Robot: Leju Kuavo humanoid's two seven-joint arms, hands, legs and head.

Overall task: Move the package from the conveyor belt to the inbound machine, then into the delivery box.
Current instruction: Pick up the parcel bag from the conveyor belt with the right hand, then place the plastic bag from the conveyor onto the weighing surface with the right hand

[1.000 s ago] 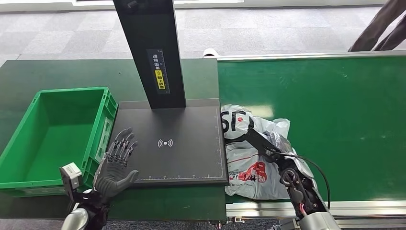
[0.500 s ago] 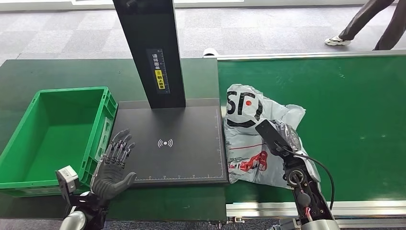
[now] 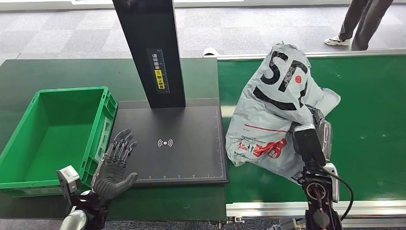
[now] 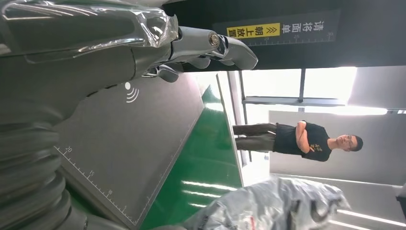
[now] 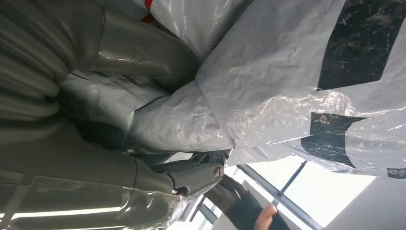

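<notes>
Holding the package (image 3: 270,112) in my right hand (image 3: 320,132), I have it lifted off the conveyor belt (image 3: 364,96), the grey bag hanging with its long axis roughly upright and its lower end dangling just right of the inbound machine (image 3: 172,143). My fingers are buried in the plastic (the right wrist view shows film bunched around them), so the grip looks like a handful of loose bag, not the contents.

What the next move turns on, I judge: the machine's black plate lies to the left of the package, right beside it, so a short sideways carry should do. The machine's upright post (image 3: 151,52) rises at the plate's far edge; I would keep the bag's top clear of it.

My left hand (image 3: 115,165) rests with fingers spread and holding nothing at the plate's near-left corner, between it and the delivery box (image 3: 16,143), which sits left of the machine. It is nearer the box. A person (image 3: 361,21) stands beyond the belt.
</notes>
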